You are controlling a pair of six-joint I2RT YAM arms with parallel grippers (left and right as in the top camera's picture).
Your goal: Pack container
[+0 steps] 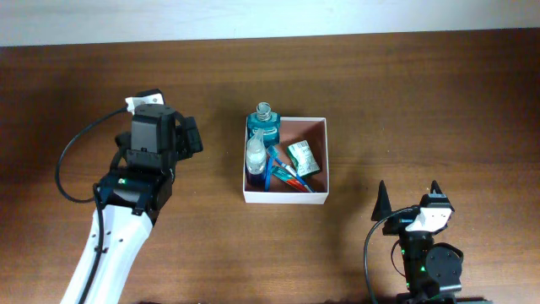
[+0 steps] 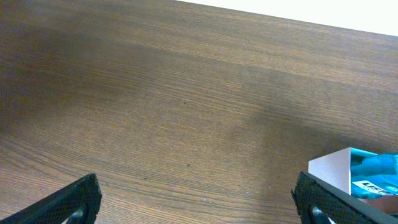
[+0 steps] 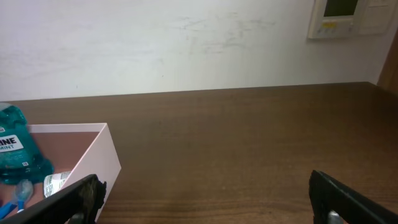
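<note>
since both wrist views crop it, the container (image 1: 285, 198) shows whole only from overhead: mid-table (image 1: 422, 84), between the two arms. inside, crowded toward its left side: blue bottle (image 1: 264, 128) at the far corner, clear bottle (image 1: 255, 154) just beside it, green-white packet (image 1: 302, 158), blue and red items (image 1: 283, 174) overlapping, too tangled to name. left gripper (image 1: 191, 135) sits beside the container, not touching, fingers spread wide, nothing between them. right gripper (image 1: 408, 199) is near the table's front edge, well apart, fingers likewise spread, empty. left wrist view: only one container corner, cut by the frame. right wrist view: a fingertip (image 3: 74, 198) covers the container's near wall; the bottle label is partly cut off.
</note>
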